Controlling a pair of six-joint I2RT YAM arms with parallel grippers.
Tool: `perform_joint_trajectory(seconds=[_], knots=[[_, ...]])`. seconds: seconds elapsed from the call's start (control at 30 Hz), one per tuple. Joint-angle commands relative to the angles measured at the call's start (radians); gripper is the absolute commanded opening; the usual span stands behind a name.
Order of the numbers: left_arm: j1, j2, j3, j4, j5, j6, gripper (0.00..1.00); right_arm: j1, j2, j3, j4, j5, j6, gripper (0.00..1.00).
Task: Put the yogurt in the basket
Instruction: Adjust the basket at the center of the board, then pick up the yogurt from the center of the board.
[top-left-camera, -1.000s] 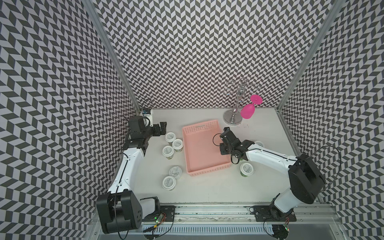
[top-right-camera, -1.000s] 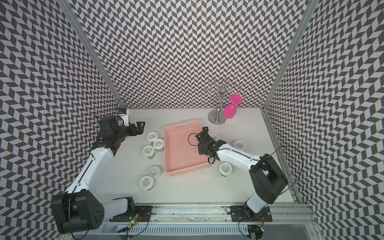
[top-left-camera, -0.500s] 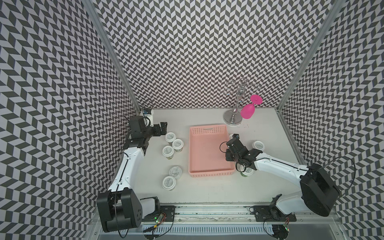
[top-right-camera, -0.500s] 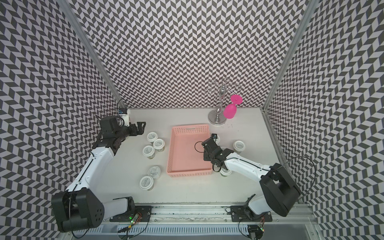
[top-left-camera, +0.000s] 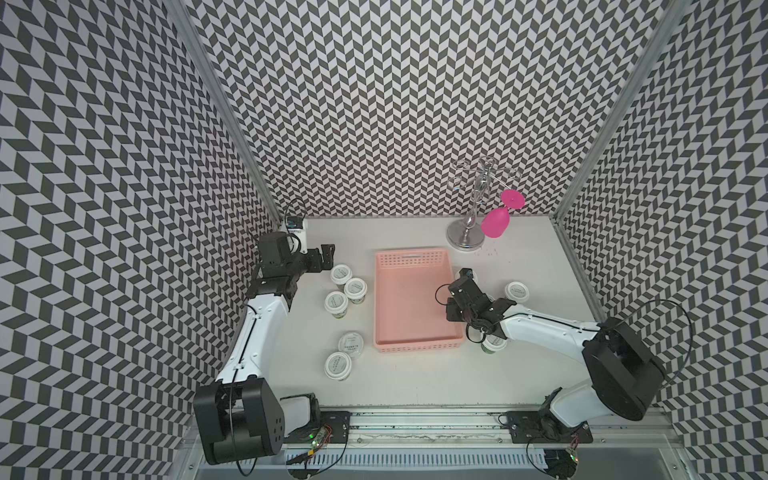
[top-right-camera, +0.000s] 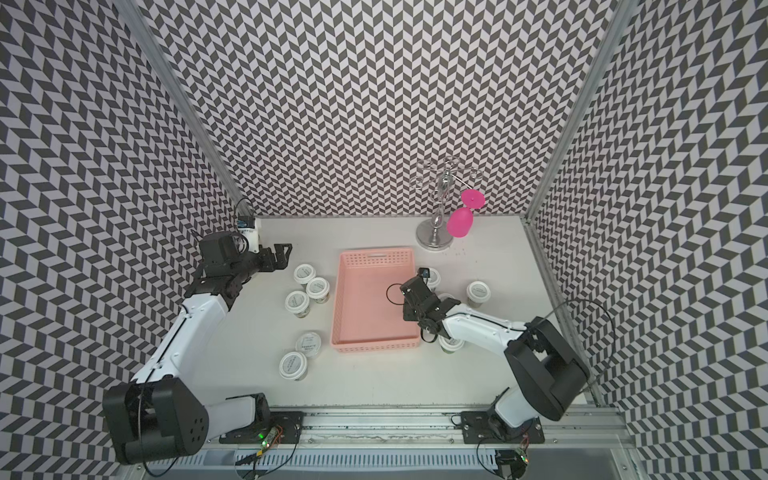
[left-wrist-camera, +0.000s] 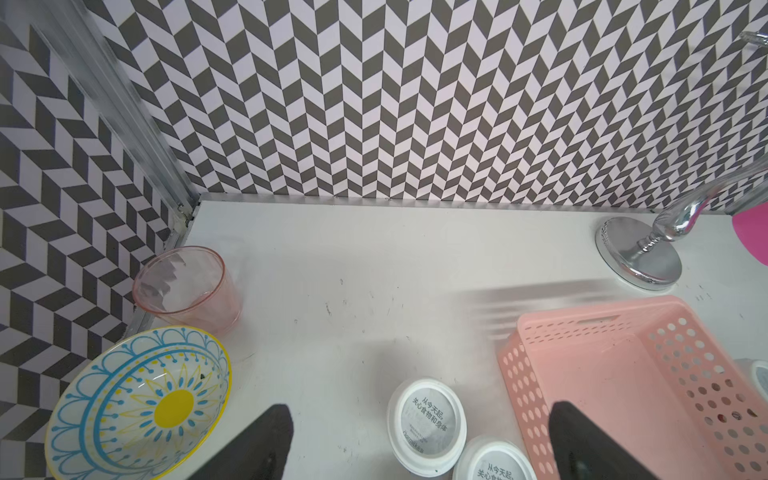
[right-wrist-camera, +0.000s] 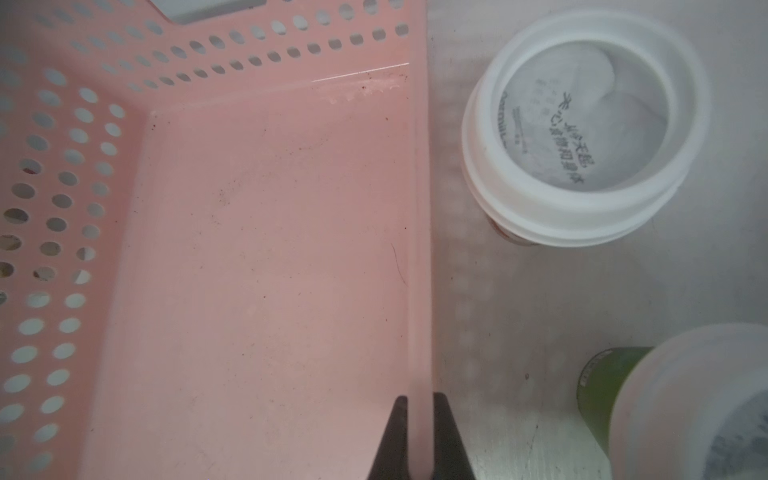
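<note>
My right gripper (right-wrist-camera: 419, 401), pinching the pink basket (top-left-camera: 411, 303) by its right wall, has swung it square at frame centre. It holds nothing yet, with yogurt cups (top-left-camera: 345, 286) on the tabletop (top-left-camera: 415, 386) either side, so I judge it ready for loading. At left, my left gripper (top-left-camera: 327, 258) hangs spread.

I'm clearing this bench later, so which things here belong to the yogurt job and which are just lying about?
Job: pink basket; yogurt cups, all outside it; right gripper, pinching its wall; left gripper, open.
Lying about: drinking glass, patterned bowl, metal stand, pink wine glass.
</note>
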Motion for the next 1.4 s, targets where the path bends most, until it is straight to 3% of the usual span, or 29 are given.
perform_joint_trajectory(seconds=[0.0,0.13,0.3,0.5,0.63,0.9,1.13,1.37], knots=[[0.005,-0.005,0.016,0.015,0.034,0.015,1.00,0.005,-0.001,0.007,0.008,-0.028,0.004,0.15],[0.005,0.002,0.037,0.002,0.022,0.040,1.00,0.005,-0.041,0.000,0.005,-0.024,0.013,0.30],[0.005,0.006,0.063,-0.018,-0.003,0.048,1.00,0.005,-0.074,0.015,-0.033,-0.024,0.004,0.35],[0.005,0.010,0.057,-0.013,0.008,0.054,1.00,0.004,-0.109,0.077,-0.159,0.077,-0.054,0.44],[0.006,0.007,0.056,-0.013,0.005,0.059,1.00,-0.003,-0.098,0.141,-0.242,0.132,-0.125,0.61],[0.007,0.001,0.054,-0.012,0.004,0.059,1.00,-0.098,-0.097,0.234,-0.351,0.091,-0.232,0.72],[0.007,0.000,0.045,-0.006,0.010,0.055,1.00,-0.196,-0.143,0.213,-0.390,0.056,-0.260,0.97],[0.007,0.000,0.042,-0.003,0.016,0.053,1.00,-0.256,-0.137,0.167,-0.402,0.030,-0.256,1.00]])
